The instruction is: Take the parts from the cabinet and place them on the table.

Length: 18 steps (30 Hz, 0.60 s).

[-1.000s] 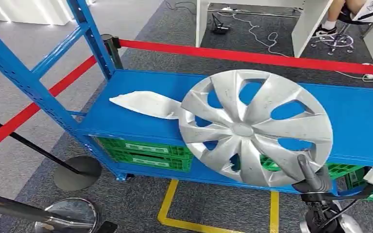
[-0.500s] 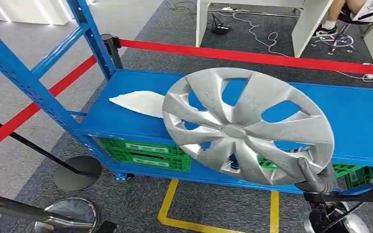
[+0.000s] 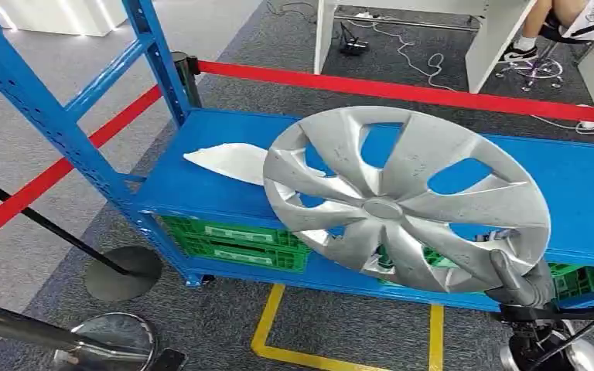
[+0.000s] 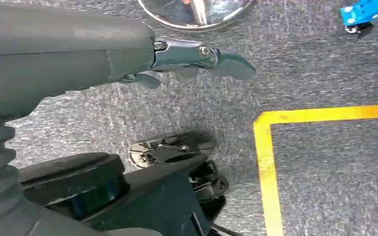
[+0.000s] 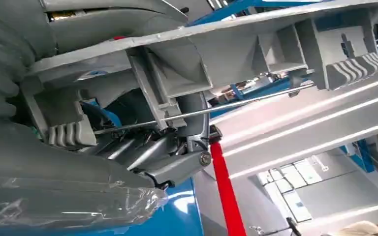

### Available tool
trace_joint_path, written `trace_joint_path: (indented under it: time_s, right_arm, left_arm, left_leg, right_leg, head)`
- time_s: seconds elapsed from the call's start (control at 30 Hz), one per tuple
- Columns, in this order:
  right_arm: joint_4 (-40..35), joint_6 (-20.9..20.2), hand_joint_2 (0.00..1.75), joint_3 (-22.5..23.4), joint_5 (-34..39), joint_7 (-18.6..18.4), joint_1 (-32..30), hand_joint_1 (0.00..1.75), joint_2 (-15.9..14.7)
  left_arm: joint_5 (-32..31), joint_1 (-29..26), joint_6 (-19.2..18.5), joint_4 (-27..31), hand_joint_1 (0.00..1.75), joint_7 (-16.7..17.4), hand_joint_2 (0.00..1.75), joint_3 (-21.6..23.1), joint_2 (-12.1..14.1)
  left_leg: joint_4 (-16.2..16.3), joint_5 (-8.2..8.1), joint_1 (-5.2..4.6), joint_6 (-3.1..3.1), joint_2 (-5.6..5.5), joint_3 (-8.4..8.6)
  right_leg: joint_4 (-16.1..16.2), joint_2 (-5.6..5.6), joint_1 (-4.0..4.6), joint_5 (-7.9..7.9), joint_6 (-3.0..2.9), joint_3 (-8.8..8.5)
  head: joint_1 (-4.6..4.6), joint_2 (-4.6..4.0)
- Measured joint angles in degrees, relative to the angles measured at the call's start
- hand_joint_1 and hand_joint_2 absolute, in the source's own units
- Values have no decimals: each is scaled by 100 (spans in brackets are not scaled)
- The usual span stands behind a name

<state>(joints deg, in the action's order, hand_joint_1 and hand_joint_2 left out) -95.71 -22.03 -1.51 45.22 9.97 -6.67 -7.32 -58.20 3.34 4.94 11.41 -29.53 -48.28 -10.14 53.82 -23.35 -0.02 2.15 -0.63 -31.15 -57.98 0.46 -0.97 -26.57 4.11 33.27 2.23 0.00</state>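
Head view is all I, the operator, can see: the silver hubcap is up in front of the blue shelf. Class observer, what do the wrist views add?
Observer: The right wrist view shows the back of the hubcap: grey ribs, clips and a wire ring, with the right hand gripping its rim.
Operator: And the left hand?
Observer: The left hand holds nothing and hangs over grey carpet.
Operator: Anything near it?
Observer: A yellow floor line lies below it.
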Motion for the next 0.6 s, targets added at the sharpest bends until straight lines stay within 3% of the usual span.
trace_joint_path:
  time_s: [0.03,0.07,0.1,0.13,0.17,0.3,0.33,0.4,0.43,0.47,0.5,0.53,0.57,0.6]
  right_arm:
    - [-7,22,175,50,0,-48,31,175,-48]
    - [-9,46,175,98,4,-79,35,175,-66]
    - [-9,46,175,105,4,-81,42,175,-72]
    - [-2,48,175,111,7,-89,55,175,-72]
    - [-7,48,175,112,13,-96,53,175,-74]
    - [-7,55,175,133,35,-109,47,175,-74]
    - [-7,52,175,136,44,-109,55,175,-74]
    - [-13,52,175,142,48,-109,56,175,-81]
    - [-13,52,175,144,50,-111,51,175,-81]
    - [-11,52,175,144,52,-114,51,175,-81]
    - [-11,52,175,144,52,-118,51,175,-81]
    - [-11,52,175,146,55,-122,54,175,-81]
    - [-11,48,175,146,57,-122,55,175,-81]
    - [-11,46,175,149,66,-127,62,175,-81]
  left_arm:
    - [0,4,-11,0,0,18,175,-2,-4]
    - [-2,2,-22,0,0,20,175,-2,-15]
    - [-2,3,-31,0,0,26,175,-2,-17]
    - [-2,5,-31,2,0,37,175,-4,-1]
    - [-4,18,-31,0,0,39,175,-7,2]
    - [-9,4,-31,0,0,63,175,-20,9]
    - [-9,7,-29,0,0,63,175,-26,7]
    - [-9,15,-28,0,0,63,175,-26,2]
    - [-9,17,-28,0,0,63,175,-26,0]
    - [-9,17,-31,0,0,63,175,-28,0]
    - [-9,18,-28,0,0,68,175,-28,2]
    - [-9,23,-17,0,0,68,175,-31,2]
    - [-9,31,-13,0,0,68,175,-31,2]
    - [-9,44,-13,0,0,68,175,-31,0]
  left_leg:
    - [9,7,2,1,6,-34]
    - [43,9,48,-34,-3,-41]
    - [83,-6,72,-80,-9,-49]
    - [134,-22,48,-140,-17,-87]
    - [178,-18,31,-177,-28,-131]
    - [235,36,43,-293,-41,-242]
    - [375,-172,47,-320,-14,-320]
    - [1189,-745,49,-356,-2,-642]
    - [1683,-985,48,-358,-2,-818]
    - [2010,-1106,47,-349,-2,-910]
    - [2073,-1067,43,-328,-2,-875]
    - [1899,-904,36,-294,-2,-724]
    - [1527,-699,26,-250,-2,-473]
    - [959,-498,1,-188,-2,-106]
  right_leg:
    - [-1650,-1,-27,-729,78,633]
    - [-792,-14,-69,-177,132,139]
    - [-237,-24,-94,44,171,-172]
    - [114,-13,-101,-53,243,-376]
    - [79,62,-71,12,119,-404]
    - [6,31,-88,40,-76,-204]
    - [6,23,-82,76,-149,-155]
    - [6,0,-60,150,-254,-38]
    - [2,-9,-42,190,-279,26]
    - [2,-14,-23,230,-288,83]
    - [0,-15,-5,275,-290,137]
    - [-1,-14,16,318,-287,193]
    - [0,-13,34,362,-284,239]
    - [0,-10,46,409,-277,285]
  head:
    - [9,0]
    - [4,0]
    - [4,0]
    - [13,0]
    - [33,0]
    - [2,0]
    - [-17,0]
    - [-39,0]
    - [-37,0]
    - [-37,0]
    - [-37,0]
    - [-37,0]
    - [-37,0]
    - [-35,0]
